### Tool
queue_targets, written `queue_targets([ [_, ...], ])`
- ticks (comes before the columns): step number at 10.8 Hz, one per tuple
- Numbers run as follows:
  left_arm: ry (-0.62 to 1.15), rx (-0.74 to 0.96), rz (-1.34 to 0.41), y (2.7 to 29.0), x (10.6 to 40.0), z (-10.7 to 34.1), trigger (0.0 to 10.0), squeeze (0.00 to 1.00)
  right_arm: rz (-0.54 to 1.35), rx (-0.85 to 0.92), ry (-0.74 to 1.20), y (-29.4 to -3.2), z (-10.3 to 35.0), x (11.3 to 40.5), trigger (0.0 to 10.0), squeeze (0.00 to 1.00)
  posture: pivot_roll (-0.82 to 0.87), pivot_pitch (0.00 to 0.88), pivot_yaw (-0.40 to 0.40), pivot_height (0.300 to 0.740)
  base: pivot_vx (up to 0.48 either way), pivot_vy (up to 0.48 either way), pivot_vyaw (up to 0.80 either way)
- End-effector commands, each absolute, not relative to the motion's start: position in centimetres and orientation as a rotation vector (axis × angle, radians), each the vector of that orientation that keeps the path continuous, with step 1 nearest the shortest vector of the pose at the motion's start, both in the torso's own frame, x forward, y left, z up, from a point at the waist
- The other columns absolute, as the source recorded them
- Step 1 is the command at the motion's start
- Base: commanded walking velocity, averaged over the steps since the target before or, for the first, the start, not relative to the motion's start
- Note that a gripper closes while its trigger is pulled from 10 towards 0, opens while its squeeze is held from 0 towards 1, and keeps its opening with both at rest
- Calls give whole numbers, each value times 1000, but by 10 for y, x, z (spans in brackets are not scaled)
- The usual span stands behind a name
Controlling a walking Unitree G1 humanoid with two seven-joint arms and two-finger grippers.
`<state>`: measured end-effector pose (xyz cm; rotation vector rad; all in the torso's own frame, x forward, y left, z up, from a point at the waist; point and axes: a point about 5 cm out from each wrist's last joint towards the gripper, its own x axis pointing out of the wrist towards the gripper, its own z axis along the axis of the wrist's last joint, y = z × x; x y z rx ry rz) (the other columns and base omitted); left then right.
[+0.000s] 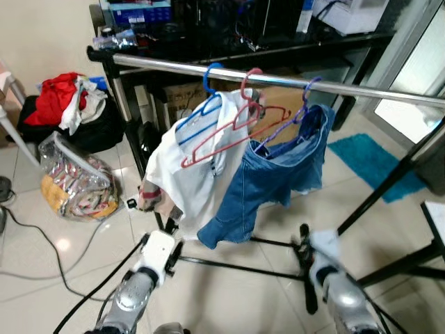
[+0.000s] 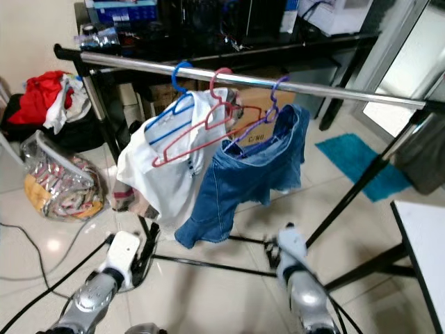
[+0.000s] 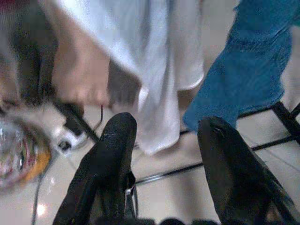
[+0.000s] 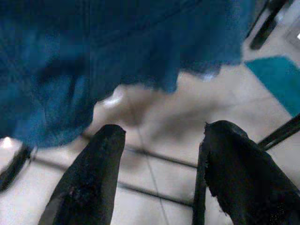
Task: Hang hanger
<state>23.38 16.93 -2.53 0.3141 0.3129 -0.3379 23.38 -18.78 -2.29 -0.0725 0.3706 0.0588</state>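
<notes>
Steel clothes rail (image 1: pixel 361 90) carrying three hangers – blue (image 1: pixel 201 111), pink (image 1: pixel 240 125), purple (image 1: pixel 288 122) – with a white shirt (image 1: pixel 191 170) and denim garment (image 1: pixel 268 184)
Left gripper (image 3: pixel 166 159) at 7 o'clock and right gripper (image 4: pixel 161 173) at 5 o'clock – both low, fingers spread, empty

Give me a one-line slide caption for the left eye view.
Blue, red and purple hangers on the steel rail, shirt and denim hung; both arms low.
</notes>
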Motion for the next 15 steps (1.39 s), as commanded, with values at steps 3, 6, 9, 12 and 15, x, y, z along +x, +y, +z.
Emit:
queue_targets([
  [3, 57, 417, -357, 174, 248, 9, 10000, 0, -32, 31, 181, -187, 8, 234, 10000, 0, 106, 40, -7, 740, 0, 0, 0],
  [6, -103, 503, -307, 176, 278, 44, 10000, 0, 90, 150, -41, -168, 73, 270, 10000, 0, 138, 25, -44, 740, 0, 0, 0],
  [9, -53, 539, -338, 170, 284, 40, 10000, 0, 384, 226, -84, -116, 110, 301, 10000, 0, 181, 0, -80, 740, 0, 0, 0],
  [12, -52, 537, -392, 151, 279, 32, 10000, 0, 486, 350, -73, -91, 127, 311, 10000, 0, 198, 0, -81, 740, 0, 0, 0],
  [15, -62, 529, -439, 137, 278, 31, 10000, 0, 621, 327, -36, -60, 131, 313, 10000, 0, 186, 0, -62, 740, 0, 0, 0],
])
